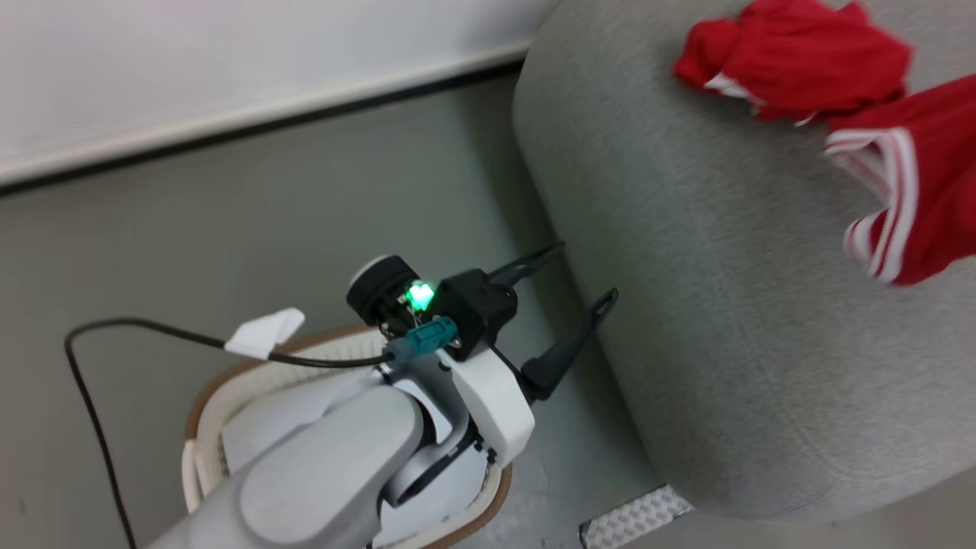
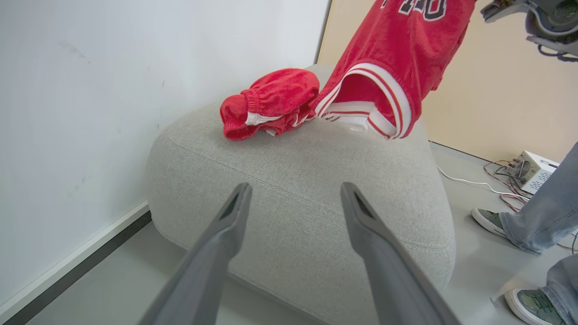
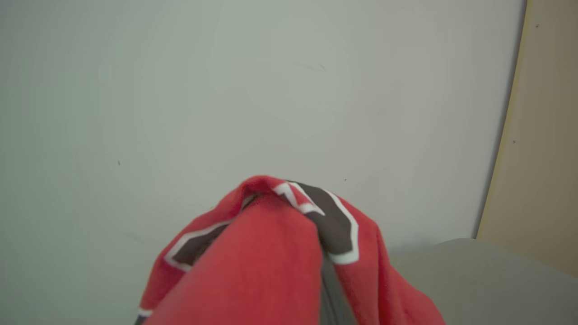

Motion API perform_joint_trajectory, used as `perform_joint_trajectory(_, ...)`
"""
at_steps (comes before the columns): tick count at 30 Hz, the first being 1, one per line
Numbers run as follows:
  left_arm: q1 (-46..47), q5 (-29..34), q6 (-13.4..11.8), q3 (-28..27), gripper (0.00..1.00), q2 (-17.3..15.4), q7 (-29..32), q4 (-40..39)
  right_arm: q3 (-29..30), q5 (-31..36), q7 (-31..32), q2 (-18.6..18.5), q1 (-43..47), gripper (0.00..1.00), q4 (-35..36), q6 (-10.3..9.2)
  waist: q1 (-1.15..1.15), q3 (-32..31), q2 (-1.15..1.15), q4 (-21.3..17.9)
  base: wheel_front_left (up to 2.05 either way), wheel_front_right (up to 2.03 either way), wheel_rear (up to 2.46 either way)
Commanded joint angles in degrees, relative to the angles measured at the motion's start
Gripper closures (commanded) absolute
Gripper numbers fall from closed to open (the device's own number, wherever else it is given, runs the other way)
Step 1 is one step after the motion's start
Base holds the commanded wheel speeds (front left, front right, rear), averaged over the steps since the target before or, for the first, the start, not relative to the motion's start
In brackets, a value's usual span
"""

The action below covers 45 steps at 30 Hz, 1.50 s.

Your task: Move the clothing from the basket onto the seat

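One jersey [image 3: 271, 253] over right end effector [image 3: 331, 293], above seat [image 3: 478, 280]

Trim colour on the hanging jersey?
White with red stripes, on the red jersey; clearest in left wrist view.

- Large grey woven-fabric seat [image 1: 724, 305]: on the floor, right of the white wall [image 1: 229, 46].
- Oval cream plastic basket [image 1: 200, 404]: on the floor, near left of the seat.
- Left gripper [image 1: 585, 269]: between basket and seat.
- Bunched red fabric garment [image 1: 793, 57]: on the seat's far part.
- Red striped-trim jersey [image 1: 915, 206]: over the seat, just right of the bunched garment.
- Person's grey-green shoes [image 2: 490, 221]: on the floor past the seat's right edge.
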State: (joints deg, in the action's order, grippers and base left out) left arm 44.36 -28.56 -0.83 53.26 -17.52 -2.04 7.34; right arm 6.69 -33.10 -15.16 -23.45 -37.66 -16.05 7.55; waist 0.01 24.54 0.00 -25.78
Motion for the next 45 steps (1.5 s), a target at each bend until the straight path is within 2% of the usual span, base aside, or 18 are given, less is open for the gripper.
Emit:
perform_joint_trajectory(1, 1.4, 0.9, -0.3, -0.4, 0.00, -1.1, 0.5, -0.7, 1.4, -0.6, 0.0, -0.8, -3.0, 1.00, -1.8, -0.13, -0.01, 6.5, 0.00, 3.9, 0.00, 0.00, 0.00)
perform_joint_trajectory(5, 3.0, 1.6, -0.8, -1.0, 0.00, -2.1, 1.5, -2.0, 1.8, -0.4, 0.0, -3.2, -8.0, 1.00, -8.8, -0.13, -0.01, 10.9, 0.00, 5.8, 0.00, 0.00, 0.00)
perform_joint_trajectory(10, 4.2, 2.0, -1.1, -1.4, 0.00, -2.2, 1.4, -2.8, -1.9, 0.4, 1.5, -7.5, -12.8, 1.00, -19.1, -0.13, -0.01, 14.6, 0.00, 8.2, 0.00, 0.00, 0.00)
perform_joint_trajectory(17, 4.3, 1.4, -1.1, -1.4, 0.00, -1.2, -0.9, -1.4, -10.6, -0.2, 10.6, -13.9, -15.4, 1.00, -31.5, -0.13, -0.01, 15.4, 0.00, 11.3, 0.00, 0.00, 0.00)
perform_joint_trajectory(21, 3.8, 0.7, -1.0, -1.4, 0.00, -0.7, -1.7, -0.1, -13.4, -2.5, 16.0, -15.4, -15.7, 0.98, -36.8, -0.13, -0.01, 14.6, 0.00, 12.0, 0.00, 0.00, 0.00)
perform_joint_trajectory(24, 3.8, 0.4, -1.0, -1.5, 0.00, -0.5, -2.3, 0.8, -15.4, -4.3, 18.4, -15.5, -16.4, 0.70, -38.4, -0.13, -0.01, 13.9, 0.00, 12.1, 0.00, 0.00, 0.00)
perform_joint_trajectory(26, 3.7, 0.4, -1.0, -1.5, 0.00, -0.5, -2.5, 1.1, -16.1, -4.5, 18.6, -15.6, -16.4, 0.67, -38.8, -0.13, -0.01, 13.4, 0.00, 12.1, 0.00, 0.00, 0.00)
perform_joint_trajectory(27, 3.6, 0.3, -1.0, -1.5, 0.00, -0.3, -2.7, 1.3, -16.9, -4.9, 19.2, -15.6, -16.4, 0.55, -39.0, -0.13, -0.01, 13.1, 0.00, 12.0, 0.00, 0.00, 0.00)
perform_joint_trajectory(28, 3.3, 0.2, -1.0, -1.5, 0.00, -0.3, -3.0, 1.7, -17.6, -5.3, 19.8, -15.4, -16.3, 0.31, -39.2, -0.13, -0.01, 12.5, 0.00, 12.0, 0.00, 0.00, 0.00)
perform_joint_trajectory(29, 3.1, 0.1, -1.0, -1.5, 0.00, -0.2, -3.2, 2.0, -18.4, -5.6, 20.2, -15.4, -16.4, 0.00, -39.2, -0.13, -0.01, 11.9, 0.00, 11.9, 0.00, 0.00, 0.00)
perform_joint_trajectory(36, -0.2, -2.2, -0.8, -1.4, 0.00, 0.5, -5.6, 5.5, -25.6, -6.7, 23.9, -16.7, -14.5, 0.00, -38.1, -0.13, -0.01, 3.9, 0.00, 10.8, 0.00, 0.00, 0.00)
perform_joint_trajectory(42, -4.5, -4.8, -1.3, -2.3, 0.00, 1.0, -8.6, 8.5, -31.7, -10.0, 30.3, -19.2, -11.7, 0.00, -33.3, -0.13, -0.01, -5.6, 0.00, 10.2, 0.00, 0.00, 0.00)
perform_joint_trajectory(45, -7.0, -6.4, -1.8, -3.3, 0.00, 0.8, -10.0, 9.5, -33.8, -11.2, 31.3, -21.0, -10.6, 0.00, -29.6, -0.13, -0.01, -10.3, 0.00, 10.3, 0.00, 0.00, 0.00)
